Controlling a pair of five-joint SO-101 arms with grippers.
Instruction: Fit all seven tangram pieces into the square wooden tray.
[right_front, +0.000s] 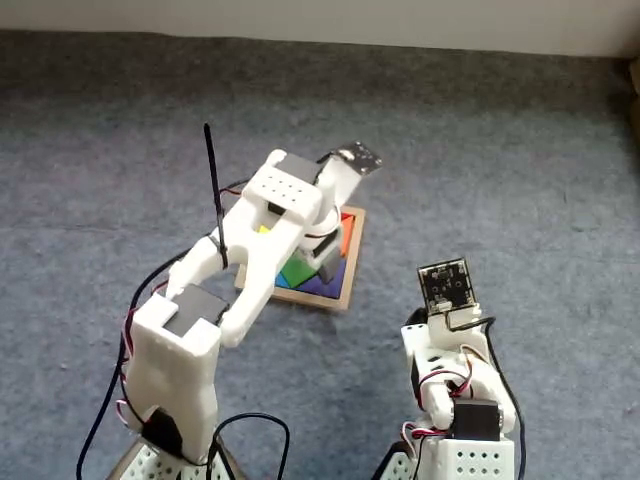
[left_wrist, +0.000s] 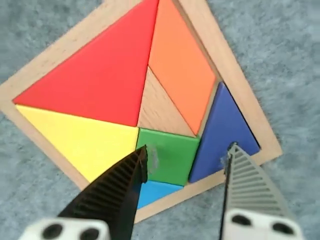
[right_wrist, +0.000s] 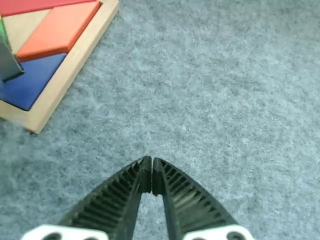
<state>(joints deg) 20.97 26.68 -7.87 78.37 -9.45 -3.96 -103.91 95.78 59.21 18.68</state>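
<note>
Between the open fingers of the left gripper (left_wrist: 186, 150) sat the green square (left_wrist: 172, 162), among six pieces in the tray (left_wrist: 231, 75). One triangular gap (left_wrist: 160, 112) was unfilled; the right gripper (right_wrist: 151, 172) was closed, empty.

left arm (right_front: 250, 285) stretched forward, left claw (left_wrist: 186, 150) spread wide | right arm (right_front: 430, 350) folded back, right claw (right_wrist: 151, 162) pressed closed

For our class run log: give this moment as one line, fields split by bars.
left gripper: open over green square | right gripper: shut above carpet | tray: one triangular gap bare
</note>
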